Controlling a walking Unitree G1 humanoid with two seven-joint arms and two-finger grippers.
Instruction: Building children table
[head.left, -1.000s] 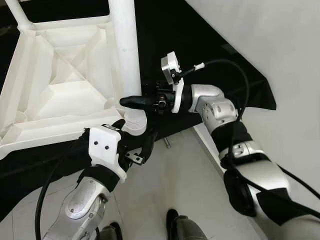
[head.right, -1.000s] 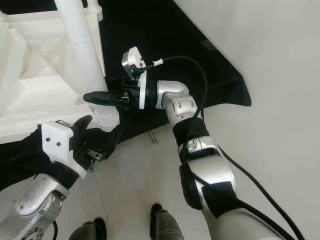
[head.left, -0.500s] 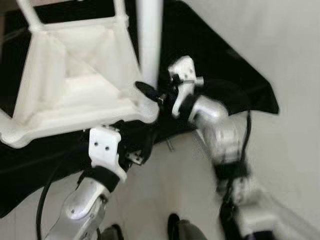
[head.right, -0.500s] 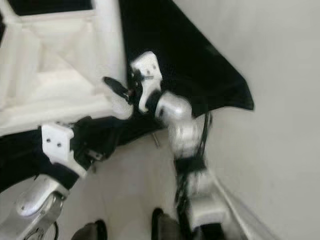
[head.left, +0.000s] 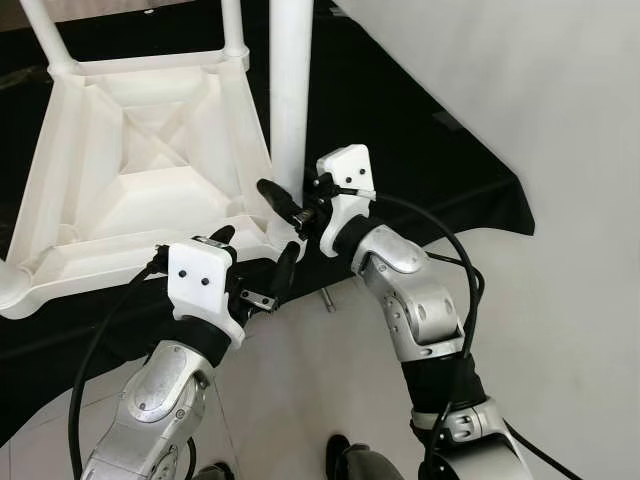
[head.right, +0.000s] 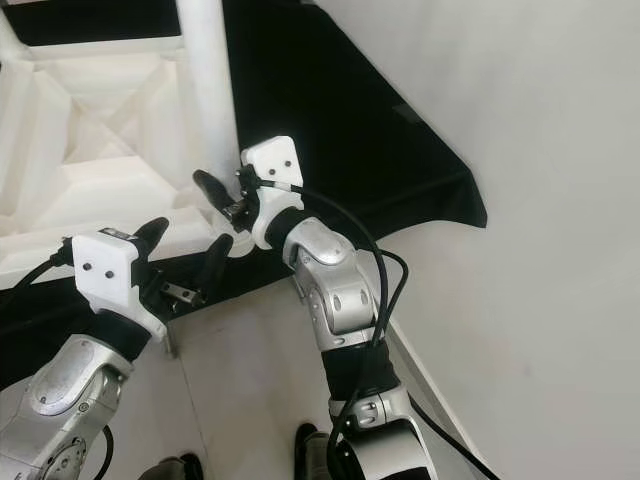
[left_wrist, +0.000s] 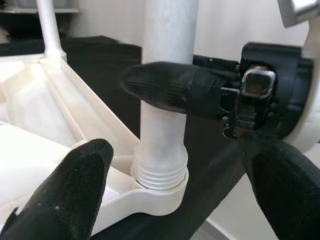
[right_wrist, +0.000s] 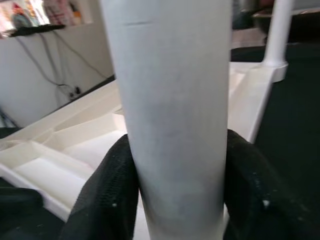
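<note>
Tabletop (head.left: 150, 190) lay upside down on a black cloth (head.left: 420, 130) spread over a table, ribbed underside facing up. Two thin legs (head.left: 45, 35) stood at its far corners, long axes vertical, tops out of frame.

Left gripper (head.left: 255, 265) sat at the near corner of the tabletop, just below the socket (left_wrist: 160, 185). Its fingers (left_wrist: 65, 190) were spread wide, one either side of the corner, gripping nothing. In the left wrist view both fingertips stood clear of the socket, with a gap on each side.

Leg (head.left: 290, 90) stood upright in that near corner socket, long axis vertical, upper end out of frame. Left wrist view showed the leg's threaded foot (left_wrist: 160, 172) seated in the socket collar, several thread rings still exposed above the rim.

Right gripper (head.left: 288, 205) was at the leg just above the socket, reaching in from the right with its fingers roughly level. It was closed on the leg: the right wrist view showed a black finger (right_wrist: 107, 195) pressed against each side of the white tube. One finger crossed the front of the leg in the left wrist view.

White wall (head.left: 560, 120) rose to the right, beyond the cloth's edge. Pale floor (head.left: 320, 370) lay below the arms.
</note>
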